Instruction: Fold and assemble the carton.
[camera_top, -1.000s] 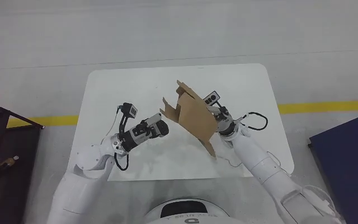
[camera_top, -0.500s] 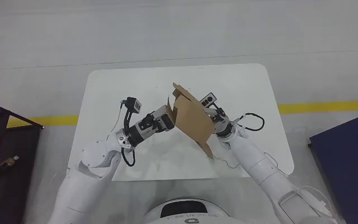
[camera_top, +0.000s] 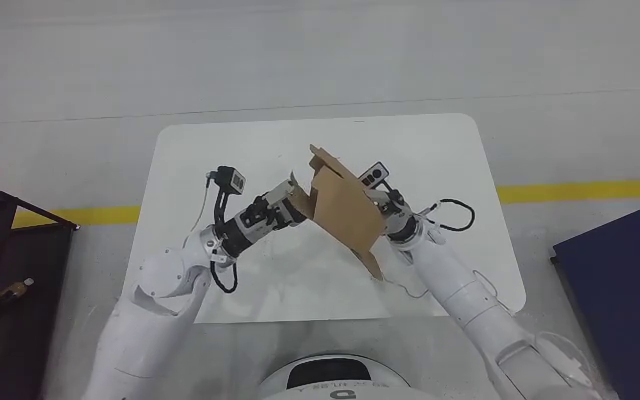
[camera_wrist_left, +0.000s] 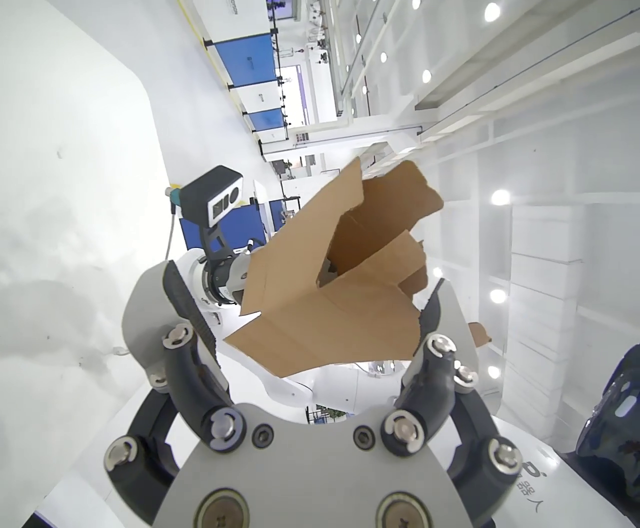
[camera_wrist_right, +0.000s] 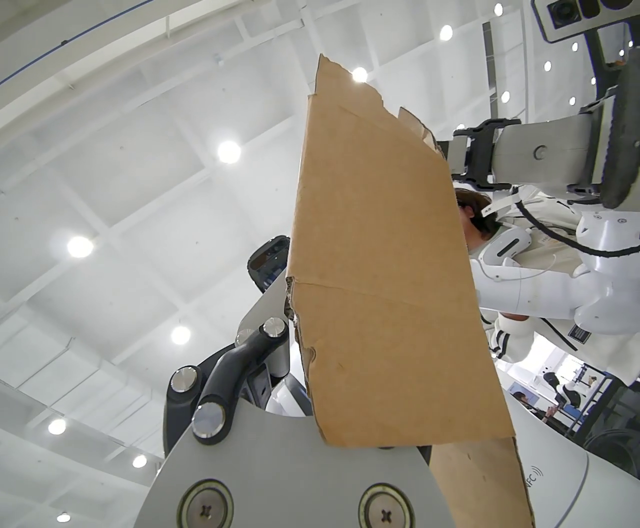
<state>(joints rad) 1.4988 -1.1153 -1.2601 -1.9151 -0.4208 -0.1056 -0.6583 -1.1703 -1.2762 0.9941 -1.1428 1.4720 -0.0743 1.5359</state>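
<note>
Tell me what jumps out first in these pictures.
A half-folded brown carton is held tilted above the middle of the white table, flaps sticking out. The right hand grips one side, while the open left hand sits at a flap on the opposite side.

The carton (camera_wrist_right: 380, 260) in the right end effector (camera_wrist_right: 297, 322)
The brown carton rises from the right end effector, one finger (camera_wrist_right: 274, 345) against its edge; the left end effector (camera_wrist_right: 500, 150) sits beside its torn far end.
</note>
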